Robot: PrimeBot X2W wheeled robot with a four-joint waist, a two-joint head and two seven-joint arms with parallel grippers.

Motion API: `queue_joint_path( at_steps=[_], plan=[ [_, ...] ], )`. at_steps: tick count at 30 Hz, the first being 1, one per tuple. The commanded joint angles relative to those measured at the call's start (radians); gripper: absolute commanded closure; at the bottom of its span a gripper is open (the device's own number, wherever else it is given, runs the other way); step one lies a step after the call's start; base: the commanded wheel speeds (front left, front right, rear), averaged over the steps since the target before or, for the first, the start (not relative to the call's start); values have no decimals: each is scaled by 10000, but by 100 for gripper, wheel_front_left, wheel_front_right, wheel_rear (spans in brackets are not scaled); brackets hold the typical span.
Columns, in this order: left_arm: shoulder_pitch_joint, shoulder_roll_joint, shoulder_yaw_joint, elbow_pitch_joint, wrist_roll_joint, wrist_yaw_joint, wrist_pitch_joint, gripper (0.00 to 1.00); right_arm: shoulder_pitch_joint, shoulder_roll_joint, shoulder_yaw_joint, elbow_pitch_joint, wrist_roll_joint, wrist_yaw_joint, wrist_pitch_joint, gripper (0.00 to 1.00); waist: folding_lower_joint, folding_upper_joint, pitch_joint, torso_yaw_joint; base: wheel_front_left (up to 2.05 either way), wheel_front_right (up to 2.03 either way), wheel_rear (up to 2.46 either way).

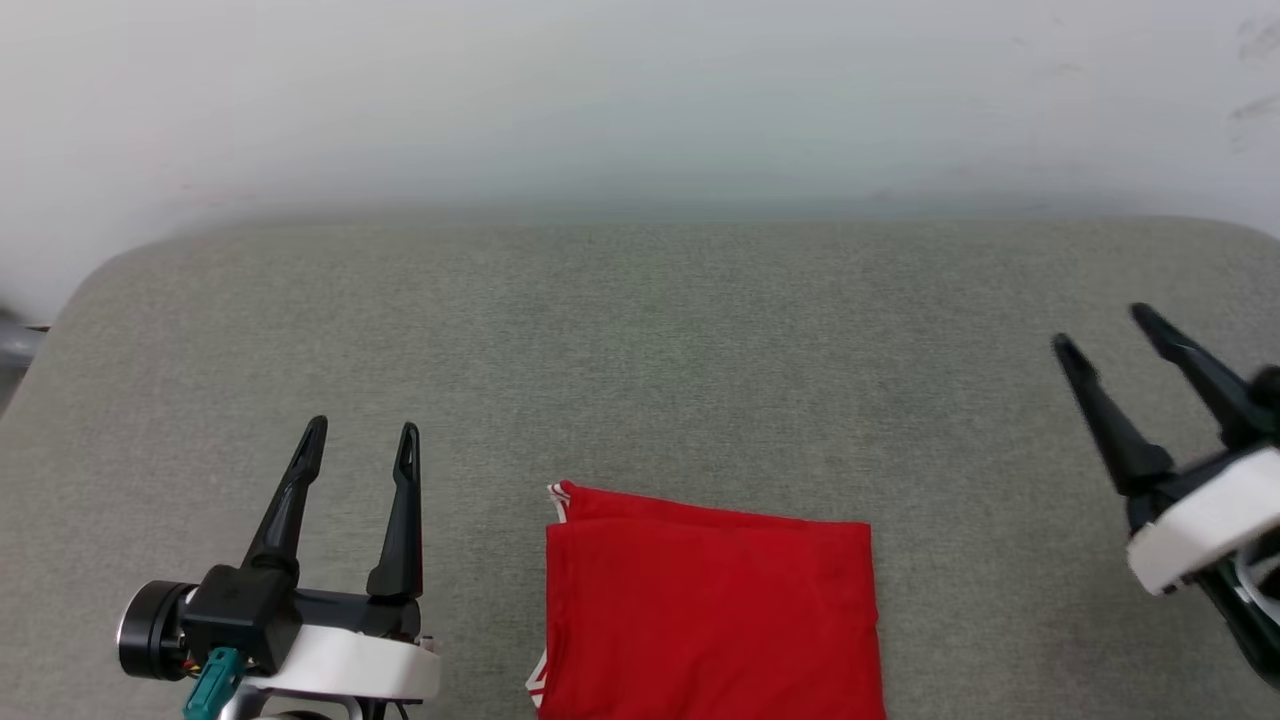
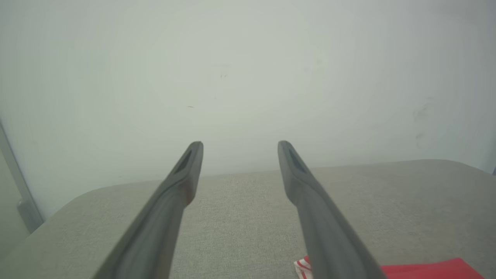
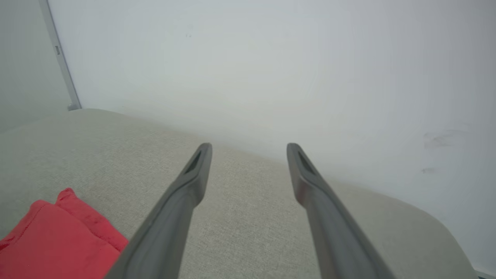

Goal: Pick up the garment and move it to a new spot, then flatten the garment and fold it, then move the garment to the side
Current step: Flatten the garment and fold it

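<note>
Both tools are spread wide and hold nothing. The left tool (image 1: 362, 430), with its two long dark fingers, sits at the lower left of the head view, near the left edge of the red soft-fabric garment (image 1: 710, 610) but not touching it. The right tool (image 1: 1101, 328) is at the far right, tilted leftward and well apart from the cloth. The garment lies folded into a neat rectangle on the grey-green woven surface (image 1: 640, 350) with rounded corners, between the two tools and close to the near edge; its lower part is cut off by the frame. The head view shows red-and-white striped trim (image 1: 557, 497) peeking out at the fold's far left corner. The left wrist view catches that trim (image 2: 304, 267) low down beside its right finger, with only a sliver of red. The right wrist view instead shows the stacked, rounded fold layers (image 3: 58, 240) at its lower left, and a thin pale upright strip (image 3: 58, 50) against the plain pale wall (image 3: 271, 69).
</note>
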Motion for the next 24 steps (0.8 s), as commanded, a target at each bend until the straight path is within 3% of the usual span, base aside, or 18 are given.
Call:
queue_joint_path(
  at_steps=[1, 4, 11, 19, 24],
  plan=[
    [-89, -13, 21, -19, -41, 49, -23, 0, 136, 21, -124, -63, -105, -9, -134, 0, 0, 0, 35, -94, 0, 0, 0],
    [-39, -32, -8, -17, -112, 69, -23, 0, 884, 327, -813, -208, -541, -9, -920, 0, 0, 0, 88, -205, 0, 0, 0],
    [246, -56, -51, 46, -215, 153, -23, 0, 2393, 1733, -1942, -785, -1517, -9, -2194, 0, 0, 0, 111, -297, 0, 0, 0],
    [618, -68, -76, 279, -332, 171, -23, 0, 3145, 3081, -2546, -442, -2263, -9, -2577, 0, 0, 0, 70, -196, 0, 0, 0],
    [716, -69, -175, 545, -456, 232, -23, 0, 3285, 3386, -2546, -109, -2513, -9, -2603, 0, 0, 0, 6, -71, 0, 0, 0]
  ],
)
